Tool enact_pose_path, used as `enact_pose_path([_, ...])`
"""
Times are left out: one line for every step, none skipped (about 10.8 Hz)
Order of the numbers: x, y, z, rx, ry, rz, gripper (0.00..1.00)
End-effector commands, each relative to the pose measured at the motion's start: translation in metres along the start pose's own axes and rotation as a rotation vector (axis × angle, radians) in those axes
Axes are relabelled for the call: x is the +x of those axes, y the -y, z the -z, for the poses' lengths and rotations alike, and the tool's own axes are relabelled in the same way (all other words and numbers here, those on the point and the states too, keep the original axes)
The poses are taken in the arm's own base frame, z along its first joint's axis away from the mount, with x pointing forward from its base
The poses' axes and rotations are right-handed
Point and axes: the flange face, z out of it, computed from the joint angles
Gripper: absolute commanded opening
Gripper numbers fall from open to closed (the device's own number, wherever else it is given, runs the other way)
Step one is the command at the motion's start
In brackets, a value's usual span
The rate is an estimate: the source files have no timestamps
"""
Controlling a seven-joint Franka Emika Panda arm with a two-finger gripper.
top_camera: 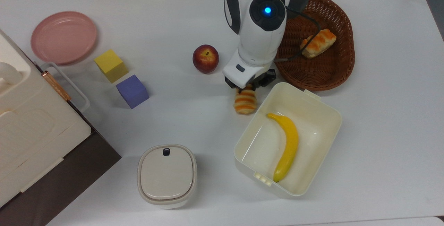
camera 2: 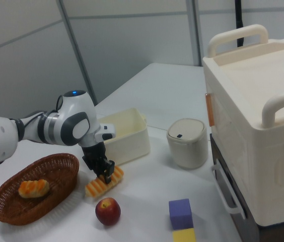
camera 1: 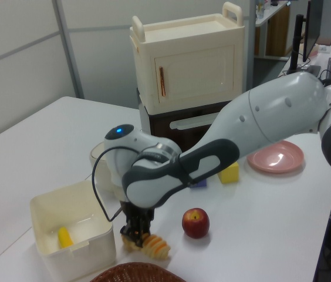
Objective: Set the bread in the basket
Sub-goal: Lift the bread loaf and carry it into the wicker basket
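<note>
The bread (top_camera: 245,100), a long roll with thin orange and cream ridges, lies between the apple and the cream box; its far end is under my wrist. My gripper (top_camera: 247,87) is shut on the bread's middle. In the right view the fingers clamp the bread (camera 2: 103,182) around its middle, with an end sticking out on each side. The left view shows the gripper (camera 1: 136,235) gripping the bread (camera 1: 152,245). The dark-brown wicker basket (top_camera: 333,71) sits just to the top view's right of my arm and holds a shorter, chunkier roll (top_camera: 318,43).
A cream plastic box (top_camera: 324,103) with a banana (top_camera: 288,146) stands right beside the bread. A red apple (top_camera: 205,58) lies on the other side. Farther off are a lidded pot (top_camera: 167,175), blue cube (top_camera: 132,91), yellow cube (top_camera: 111,65), pink plate (top_camera: 63,37) and cream cabinet (top_camera: 20,122).
</note>
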Motion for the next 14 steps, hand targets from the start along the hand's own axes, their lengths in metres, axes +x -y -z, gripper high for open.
enact_pose_path([-0.023,0.003,0.039,-0.027,0.056,0.001,0.39])
enact_pose_path([-0.029,0.007,0.053,-0.024,0.06,0.011,0.39])
enact_pose_path([-0.035,0.011,0.066,-0.022,0.065,0.017,0.39])
enact_pose_path([-0.047,0.028,0.08,-0.028,0.086,0.048,0.39])
enact_pose_path([-0.058,0.049,0.087,-0.033,0.104,0.081,0.39])
enact_pose_path([-0.066,0.075,0.096,-0.031,0.096,0.115,0.39])
enact_pose_path([-0.077,0.104,0.097,-0.037,0.092,0.13,0.42])
enact_pose_path([-0.085,0.131,0.103,-0.041,0.076,0.132,0.46])
enact_pose_path([-0.093,0.151,0.108,-0.041,0.066,0.149,0.51])
enact_pose_path([-0.098,0.162,0.109,-0.041,0.062,0.166,0.71])
enact_pose_path([-0.101,0.168,0.11,-0.042,0.058,0.172,0.87])
enact_pose_path([-0.1,0.169,0.11,-0.042,0.054,0.174,0.92])
enact_pose_path([-0.098,0.165,0.112,-0.041,0.05,0.168,0.98])
enact_pose_path([-0.093,0.162,0.121,-0.037,0.03,0.162,1.0])
